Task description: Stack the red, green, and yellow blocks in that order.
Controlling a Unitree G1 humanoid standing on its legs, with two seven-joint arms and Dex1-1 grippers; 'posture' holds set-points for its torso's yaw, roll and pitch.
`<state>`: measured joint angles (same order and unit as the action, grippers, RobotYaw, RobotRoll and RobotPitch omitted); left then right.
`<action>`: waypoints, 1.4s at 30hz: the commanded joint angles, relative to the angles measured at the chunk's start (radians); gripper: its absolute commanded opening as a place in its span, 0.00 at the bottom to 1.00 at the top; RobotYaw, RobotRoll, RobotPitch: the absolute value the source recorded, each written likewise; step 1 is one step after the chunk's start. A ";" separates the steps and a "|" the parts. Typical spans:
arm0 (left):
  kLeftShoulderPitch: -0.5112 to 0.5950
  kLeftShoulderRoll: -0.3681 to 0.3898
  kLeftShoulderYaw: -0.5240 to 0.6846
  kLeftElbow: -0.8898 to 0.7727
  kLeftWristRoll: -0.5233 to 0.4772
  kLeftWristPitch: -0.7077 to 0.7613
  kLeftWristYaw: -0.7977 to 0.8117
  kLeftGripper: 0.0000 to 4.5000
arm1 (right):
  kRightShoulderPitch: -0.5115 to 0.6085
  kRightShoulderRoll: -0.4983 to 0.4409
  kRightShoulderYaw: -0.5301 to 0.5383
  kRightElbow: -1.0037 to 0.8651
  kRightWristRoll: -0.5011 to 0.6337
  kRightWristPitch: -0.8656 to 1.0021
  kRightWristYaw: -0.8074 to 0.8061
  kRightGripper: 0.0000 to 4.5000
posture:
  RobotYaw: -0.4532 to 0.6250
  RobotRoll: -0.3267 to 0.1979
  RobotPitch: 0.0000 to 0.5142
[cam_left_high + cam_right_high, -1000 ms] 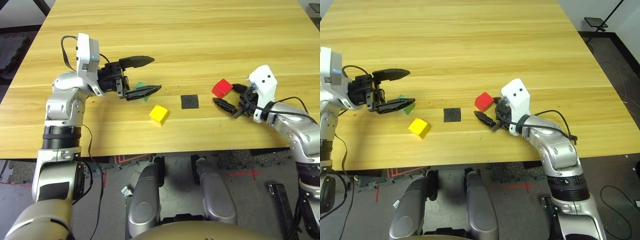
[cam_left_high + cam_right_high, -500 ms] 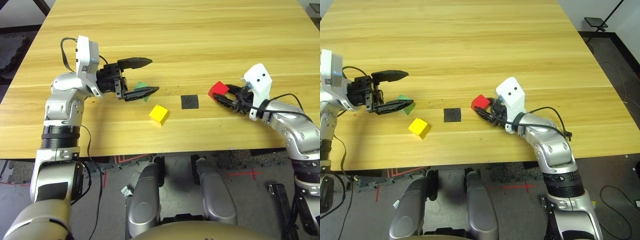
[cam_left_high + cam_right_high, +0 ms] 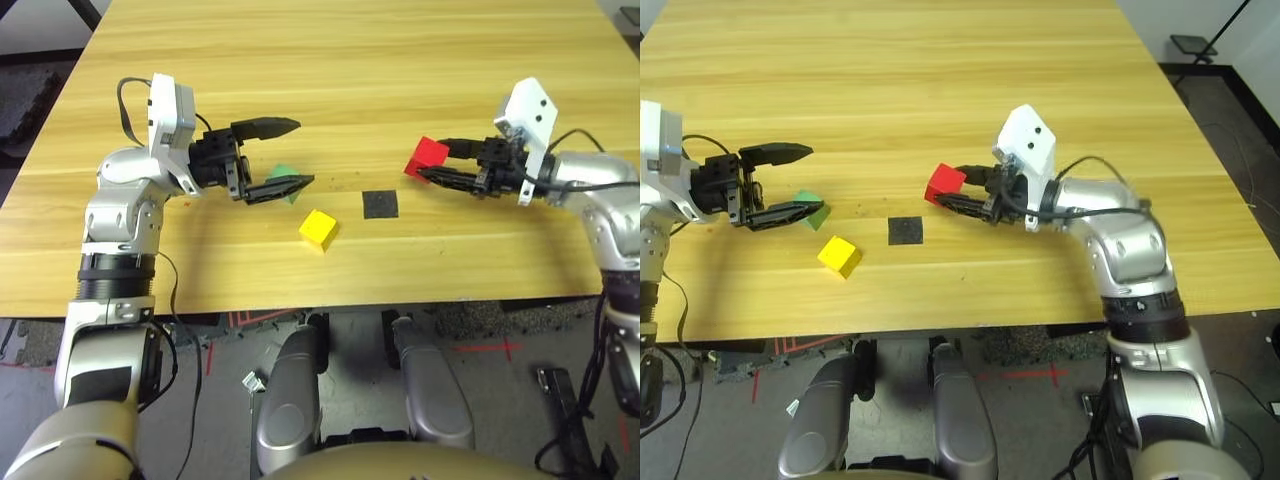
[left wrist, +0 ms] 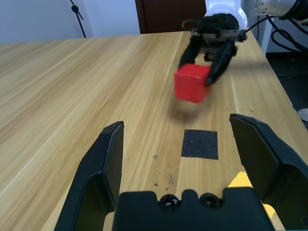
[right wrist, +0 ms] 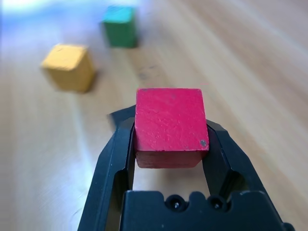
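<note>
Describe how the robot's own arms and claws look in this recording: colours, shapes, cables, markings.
Both arms are silver and rounded, with black ribbed bands partway along and loose black cables. Each wrist carries a white angular housing; the right one has two dark dots. The left claw and right claw are black, each with two tapering fingers and a black block with round screws at its base.

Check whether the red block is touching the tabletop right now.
Apart: the left wrist view shows the red block above the tabletop, its shadow separate beneath it.
</note>
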<state>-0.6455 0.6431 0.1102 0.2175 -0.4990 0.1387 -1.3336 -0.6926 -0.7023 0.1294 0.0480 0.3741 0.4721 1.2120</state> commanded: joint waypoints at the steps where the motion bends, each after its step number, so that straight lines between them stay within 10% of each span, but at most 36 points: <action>1: 0.034 0.011 0.002 -0.031 0.000 -0.001 0.001 1.00 | -0.055 -0.007 0.053 0.078 -0.024 -0.088 0.136 0.46 | 0.74 0.67 0.55; 42: 0.093 0.038 0.018 -0.082 -0.006 -0.018 0.031 1.00 | -0.222 0.234 0.109 0.562 -0.230 -0.501 0.260 0.46 | 0.80 0.69 0.51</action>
<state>-0.5713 0.6749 0.1340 0.1549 -0.5097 0.1257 -1.2996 -0.9119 -0.4750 0.2326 0.5919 0.1617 -0.0054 1.4731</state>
